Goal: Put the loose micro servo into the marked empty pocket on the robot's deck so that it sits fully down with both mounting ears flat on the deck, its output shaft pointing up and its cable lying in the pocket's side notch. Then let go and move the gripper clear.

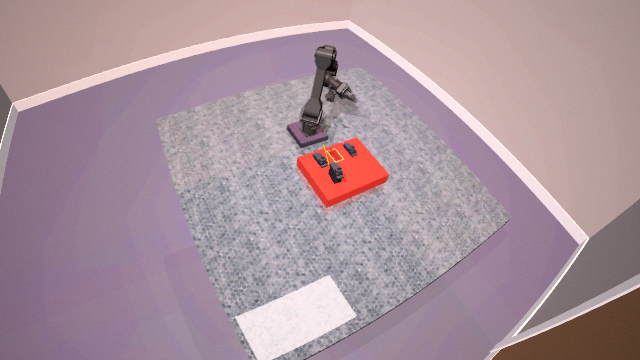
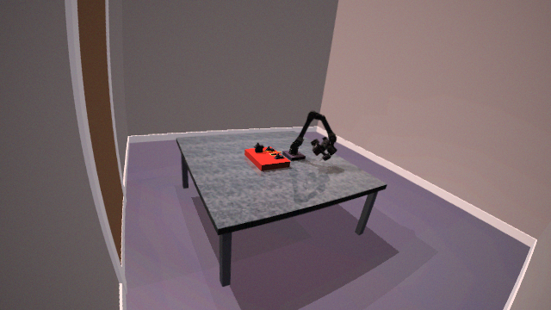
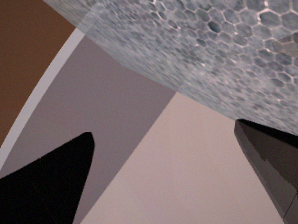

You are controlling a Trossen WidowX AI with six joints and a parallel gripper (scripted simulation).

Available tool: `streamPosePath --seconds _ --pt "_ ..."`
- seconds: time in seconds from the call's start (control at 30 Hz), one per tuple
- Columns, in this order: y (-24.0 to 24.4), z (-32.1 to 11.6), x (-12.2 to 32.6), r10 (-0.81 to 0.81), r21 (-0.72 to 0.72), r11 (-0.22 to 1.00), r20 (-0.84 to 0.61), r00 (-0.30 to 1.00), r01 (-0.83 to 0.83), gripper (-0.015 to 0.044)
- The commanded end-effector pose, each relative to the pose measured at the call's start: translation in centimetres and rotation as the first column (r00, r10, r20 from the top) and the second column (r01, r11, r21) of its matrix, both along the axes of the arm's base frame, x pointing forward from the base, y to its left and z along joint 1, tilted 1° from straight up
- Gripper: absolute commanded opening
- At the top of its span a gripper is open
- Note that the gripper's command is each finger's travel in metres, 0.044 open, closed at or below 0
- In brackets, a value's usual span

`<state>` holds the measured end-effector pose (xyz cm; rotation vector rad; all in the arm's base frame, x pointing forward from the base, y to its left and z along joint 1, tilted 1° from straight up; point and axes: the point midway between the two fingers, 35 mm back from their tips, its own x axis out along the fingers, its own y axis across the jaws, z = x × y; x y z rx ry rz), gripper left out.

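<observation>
A grey speckled table (image 1: 280, 240) holds a red robot deck (image 1: 360, 180) just in front of a dark robot arm's purple base (image 1: 306, 135). The loose micro servo (image 1: 335, 173) stands upright on the deck's top, near the front edge and outside the marked pocket (image 1: 336, 154), a yellow-outlined rectangle nearer the arm. Two more dark servos (image 1: 320, 160) sit either side of that outline. The gripper (image 1: 348, 94) hangs above the table behind the base, well apart from the deck, fingers spread wide with nothing between them. A white rectangular patch (image 1: 295, 317) lies at the table's near corner. No writing or brand marks can be read anywhere.
</observation>
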<state>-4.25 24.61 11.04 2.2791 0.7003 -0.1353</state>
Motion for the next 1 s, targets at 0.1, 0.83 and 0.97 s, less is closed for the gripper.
streamPosePath --seconds 0.1,0.83,0.97 --pt "0.1 -0.1 1.6 -0.129 0.049 0.990 -0.089 0.988 0.133 0.0440" --pt "-0.6 -1.0 8.0 -0.518 0.137 0.800 -0.333 0.788 0.584 0.0440" --pt "-1.0 -1.0 9.6 -0.590 0.156 0.717 -0.385 0.710 0.680 0.0440"
